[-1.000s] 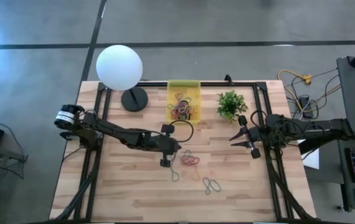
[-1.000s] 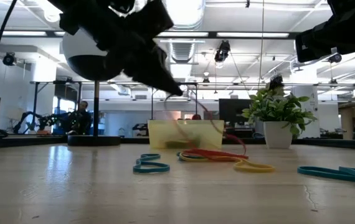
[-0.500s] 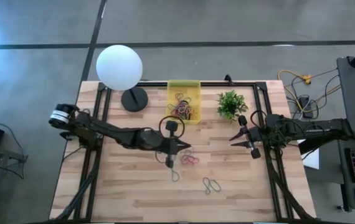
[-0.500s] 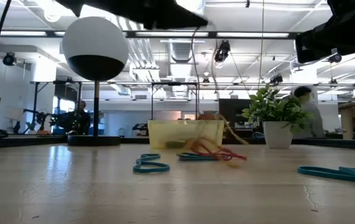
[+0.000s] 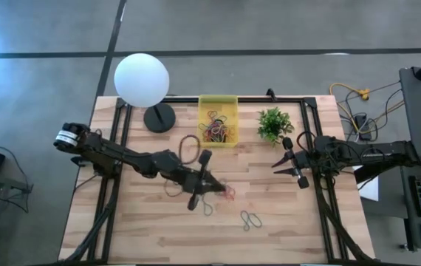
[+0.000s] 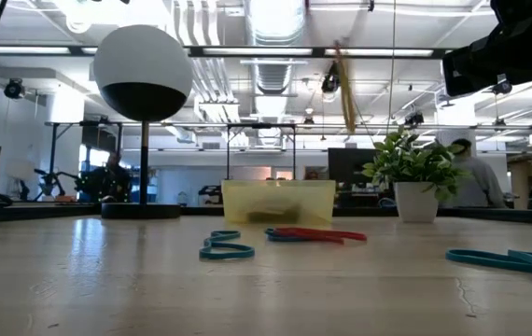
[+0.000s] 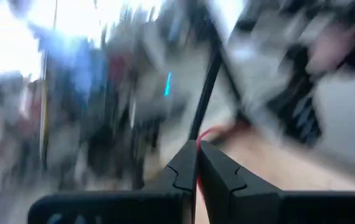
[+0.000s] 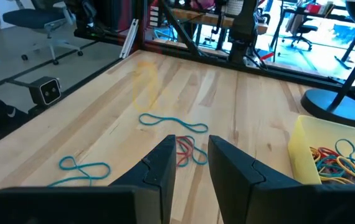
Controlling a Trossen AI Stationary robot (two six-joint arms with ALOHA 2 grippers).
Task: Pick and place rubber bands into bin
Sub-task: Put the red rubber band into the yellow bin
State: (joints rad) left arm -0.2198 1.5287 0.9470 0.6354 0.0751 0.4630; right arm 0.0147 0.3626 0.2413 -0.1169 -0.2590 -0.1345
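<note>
- Red band in the left gripper [image 7: 197,163]: fingers pinched fully together, a thin red strand showing right at the tips in the left wrist view. Looks like a rubber band, but view is smeared, can't confirm how many.
- Left gripper [image 5: 209,182] sits mid-table, lifted off the wood; low view shows a yellowish strand [image 6: 344,86] hanging high in the air, likely a band carried with it.
- Yellow bin [image 5: 204,100] lies away from the left gripper toward the table's far edge, near, nothing between. Already has a tangle of bands inside [image 5: 216,131].
- Loose rubber bands left on table: red ones [image 5: 227,193] just beside the left gripper tips, teal ones [image 5: 251,219] further out on the near side, another teal [image 5: 207,207] just beside the fingers.
- Key relation: the bin's long axis runs from near edge to far edge, roughly in line with the carry direction → imo plenty of margin along travel, less side to side.
- Left arm clearly nearer to both bin and loose bands.
- Right gripper [image 5: 284,160] parked off to the side near the plant [image 5: 272,123], fingers part open w/ a gap, holding nothing; right wrist view shows the gap empty.
</note>
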